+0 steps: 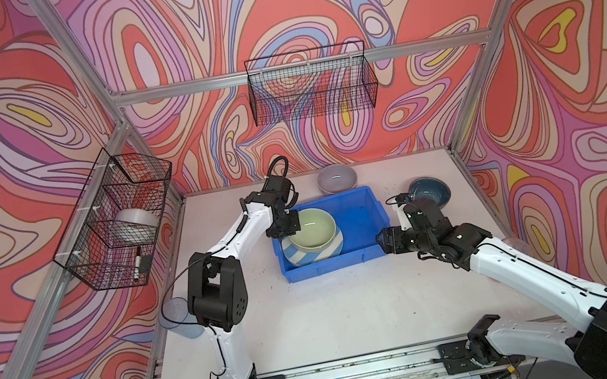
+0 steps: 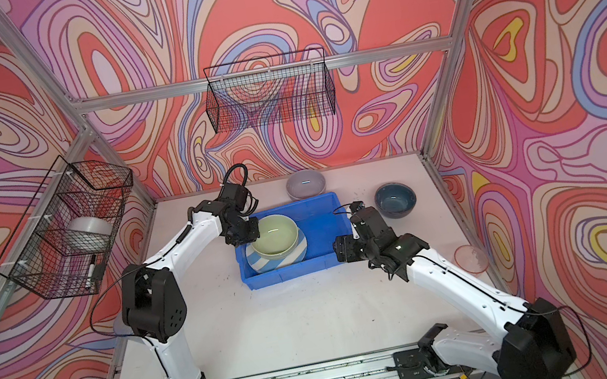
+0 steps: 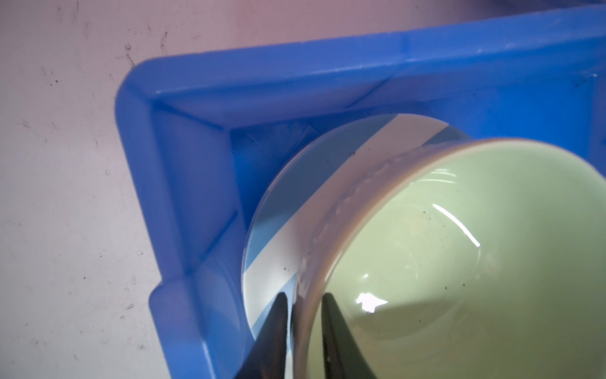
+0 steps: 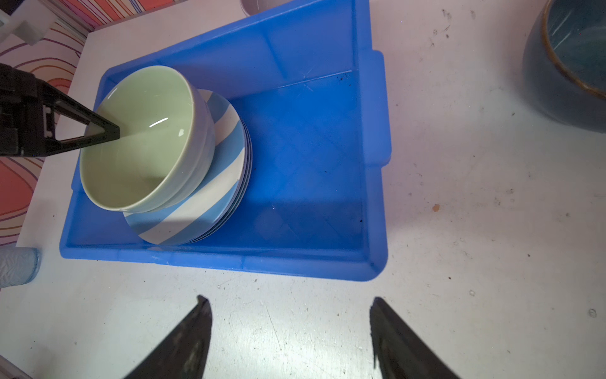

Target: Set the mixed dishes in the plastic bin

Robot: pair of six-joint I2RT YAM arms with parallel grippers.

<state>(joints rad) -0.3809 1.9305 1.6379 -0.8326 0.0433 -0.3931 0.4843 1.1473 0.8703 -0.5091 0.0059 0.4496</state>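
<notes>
bowl (image 1: 310, 228) on plate stack (image 1: 297, 258), left in bin (image 1: 361, 218); second bowl (image 1: 337, 178) behind bin, third bowl (image 1: 430, 187) right of it

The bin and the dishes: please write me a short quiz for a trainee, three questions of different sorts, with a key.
1. True or false: the green bowl sits on the striped plate in the bin.
2. How many bowls stand on the table outside the bin? A one, B two, C three.
3. Fill in: the right gripper is ___ and holds nothing.
Key: 1 true; 2 B (lilac bowl, teal bowl); 3 open.
</notes>
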